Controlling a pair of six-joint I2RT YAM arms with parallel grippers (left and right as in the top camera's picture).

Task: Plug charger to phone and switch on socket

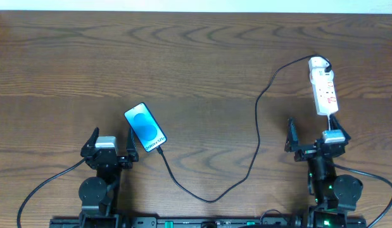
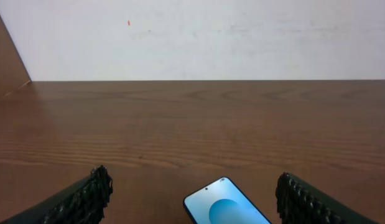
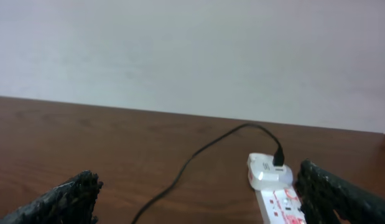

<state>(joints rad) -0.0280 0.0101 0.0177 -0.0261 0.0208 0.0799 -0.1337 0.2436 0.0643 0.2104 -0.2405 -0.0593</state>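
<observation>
- left gripper (image 1: 111, 143) wide open, holding nothing; phone (image 1: 145, 127) just ahead, between its fingers in wrist view
- right gripper (image 1: 313, 132) wide open, empty; socket (image 1: 323, 87) just ahead, near its right finger
- phone flat on table (image 1: 196, 57), screen up, left of centre
- charger (image 1: 258, 120) runs from socket's far end, loops to phone's near edge; tip touches phone, can't tell if seated

Phone (image 2: 226, 206) lower half cut off; socket (image 3: 280, 208) near end cropped.
</observation>
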